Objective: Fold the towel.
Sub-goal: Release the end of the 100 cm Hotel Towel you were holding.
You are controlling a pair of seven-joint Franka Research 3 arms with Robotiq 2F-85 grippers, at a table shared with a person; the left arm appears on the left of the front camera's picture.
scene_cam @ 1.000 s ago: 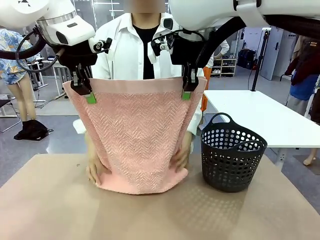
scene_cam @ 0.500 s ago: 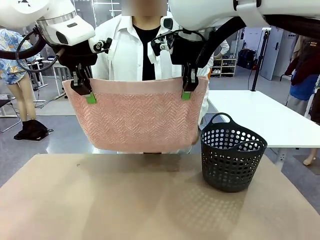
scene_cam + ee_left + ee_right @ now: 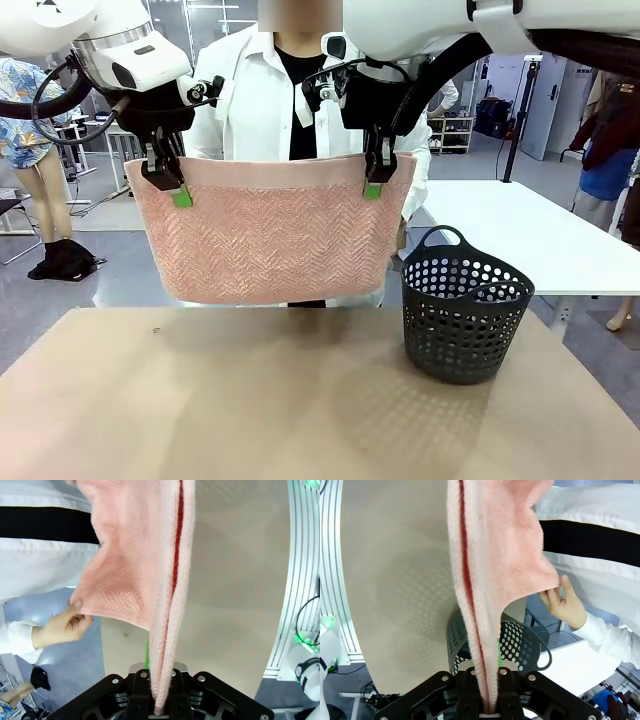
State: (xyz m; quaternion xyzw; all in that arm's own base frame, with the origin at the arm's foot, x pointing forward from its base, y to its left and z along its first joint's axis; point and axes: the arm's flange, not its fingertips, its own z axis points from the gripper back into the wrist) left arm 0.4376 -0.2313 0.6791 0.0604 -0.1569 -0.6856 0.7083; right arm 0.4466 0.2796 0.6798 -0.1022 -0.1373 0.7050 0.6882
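The towel (image 3: 275,235) hangs above the far part of the bench (image 3: 300,410), its top corners gripped by the closed left jaws and right jaws. Behind it the person pinches its lifted lower corners, one hand (image 3: 57,627) at the left and the other hand (image 3: 567,605) at the right, beside a black basket (image 3: 465,312)

Both arms are white with glossy rounded shells: left arm (image 3: 130,55), right arm (image 3: 450,20). Left gripper (image 3: 175,190) and right gripper (image 3: 372,185) are black with green pads (image 3: 182,197) at the tips. A black cable (image 3: 45,100) loops above the left fingers (image 3: 136,700). Silver screws (image 3: 112,681) flank them on the black base. Person: white shirt (image 3: 250,110), black top (image 3: 292,120), white cuff (image 3: 17,637).
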